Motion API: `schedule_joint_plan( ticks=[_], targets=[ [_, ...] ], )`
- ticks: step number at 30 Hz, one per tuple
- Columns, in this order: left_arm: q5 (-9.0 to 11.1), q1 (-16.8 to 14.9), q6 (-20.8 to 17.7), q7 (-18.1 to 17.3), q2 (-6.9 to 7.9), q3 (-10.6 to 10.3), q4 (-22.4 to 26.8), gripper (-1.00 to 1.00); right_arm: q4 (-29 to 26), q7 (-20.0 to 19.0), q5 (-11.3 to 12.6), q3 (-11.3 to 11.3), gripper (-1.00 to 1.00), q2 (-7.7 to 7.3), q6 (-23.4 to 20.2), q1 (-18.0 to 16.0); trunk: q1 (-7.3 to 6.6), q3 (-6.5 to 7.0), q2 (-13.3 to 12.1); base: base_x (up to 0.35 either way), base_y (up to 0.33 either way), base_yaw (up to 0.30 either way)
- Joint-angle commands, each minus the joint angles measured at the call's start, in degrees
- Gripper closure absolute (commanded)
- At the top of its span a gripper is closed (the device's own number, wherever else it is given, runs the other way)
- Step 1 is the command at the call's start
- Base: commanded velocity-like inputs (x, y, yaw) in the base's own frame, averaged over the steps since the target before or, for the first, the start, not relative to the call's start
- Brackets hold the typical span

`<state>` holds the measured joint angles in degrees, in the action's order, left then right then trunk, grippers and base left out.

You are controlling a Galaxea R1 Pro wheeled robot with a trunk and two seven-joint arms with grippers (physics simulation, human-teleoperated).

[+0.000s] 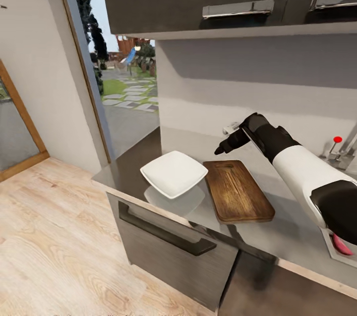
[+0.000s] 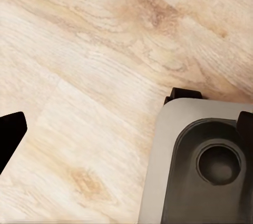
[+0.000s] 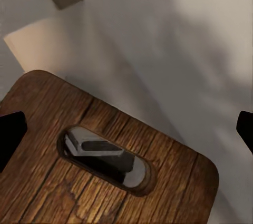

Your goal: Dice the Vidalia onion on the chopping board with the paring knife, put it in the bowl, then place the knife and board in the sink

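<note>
Kitchen corner, seen from the head camera. The grey worktop (image 1: pixel 292 236) carries a brown wooden chopping board (image 1: pixel 237 191) with its handle slot (image 1: pixel 224 165) at the end toward the wall; the board top is bare. A white square bowl (image 1: pixel 174 173) sits just beside the board, on its side away from the sink (image 1: pixel 331 242), and the two appear to touch or nearly touch at one corner. The right tool (image 1: pixel 221 148) hovers above the board's slotted end, near the wall; in the right wrist view its dark fingertips (image 3: pixel 11 134) stand wide apart at the frame edges, holding nothing, with the slot between them. At the far right a faucet with a red knob (image 1: pixel 337 139) rises behind the sink, and something reddish (image 1: pixel 341 245) lies at the sink's edge, possibly the onion. The left wrist view looks down at the wooden floor (image 2: pixel 79 76) and the robot's base (image 2: pixel 200 161); both left fingertips show at the frame edges, wide apart and holding nothing.
</note>
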<state>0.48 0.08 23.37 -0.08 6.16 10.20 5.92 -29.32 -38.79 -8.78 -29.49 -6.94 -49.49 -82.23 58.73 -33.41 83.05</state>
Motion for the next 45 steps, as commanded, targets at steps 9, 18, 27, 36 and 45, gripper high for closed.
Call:
schedule_joint_plan(
  ticks=[9,18,27,36,45],
  targets=[
    [0.0,0.0,0.1,0.0,-0.01,0.1,0.1,-1.00,-0.2,-0.9,-0.5,-0.2,-1.00,-1.82,1.2,0.0,0.00,-0.16,0.0,0.000,0.000,0.033],
    [0.0,0.0,0.1,0.0,-0.01,0.1,0.1,-1.00,-0.1,-0.9,-0.5,-0.2,-1.00,-4.26,1.3,0.0,0.00,-0.16,0.0,0.000,0.000,0.000],
    [0.0,0.0,0.1,0.1,-0.01,0.1,0.1,-1.00,0.1,-0.9,-0.4,-0.4,-1.00,-4.52,1.4,0.0,0.00,-0.16,0.0,0.000,0.000,0.000],
    [0.0,0.0,0.1,0.1,-0.01,0.1,0.1,-1.00,0.6,-0.9,-0.5,-0.4,-1.00,-4.57,1.4,0.0,0.00,-0.16,0.0,0.000,0.000,0.000],
    [0.0,0.0,0.0,0.2,-0.01,0.1,0.0,-1.00,2.5,-0.9,-0.5,-0.4,-1.00,-4.57,4.0,0.1,0.00,-0.21,0.0,0.000,0.000,0.000]
  ],
)
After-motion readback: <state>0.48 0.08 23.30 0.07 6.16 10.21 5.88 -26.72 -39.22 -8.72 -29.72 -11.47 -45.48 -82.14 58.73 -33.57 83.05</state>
